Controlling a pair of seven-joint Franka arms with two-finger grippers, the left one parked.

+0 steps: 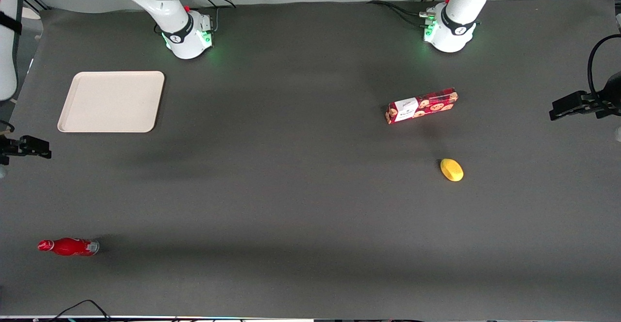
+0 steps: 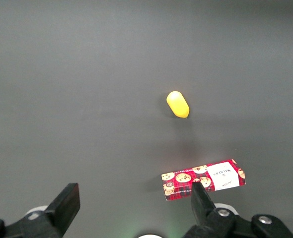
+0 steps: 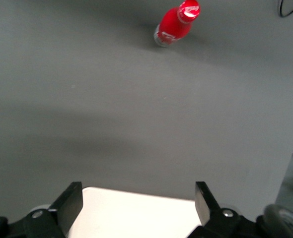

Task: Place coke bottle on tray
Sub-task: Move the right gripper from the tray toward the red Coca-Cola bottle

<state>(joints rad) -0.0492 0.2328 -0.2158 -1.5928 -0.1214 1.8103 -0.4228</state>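
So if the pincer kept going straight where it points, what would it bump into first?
Probably the tray: the open pincer hangs right above its edge, aimed down. The coke bottle stands well off that line, nearer the front camera. Depth is hard to judge.

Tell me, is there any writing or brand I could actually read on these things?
None reads clearly.
Coke bottle: white lettering, too blurred to read.
Cookie box: white label with dark print, too small to read.
Tray: no text.
Yellow object: no text.
The gripper, jaws open, hangs above the tray, no markings showing.
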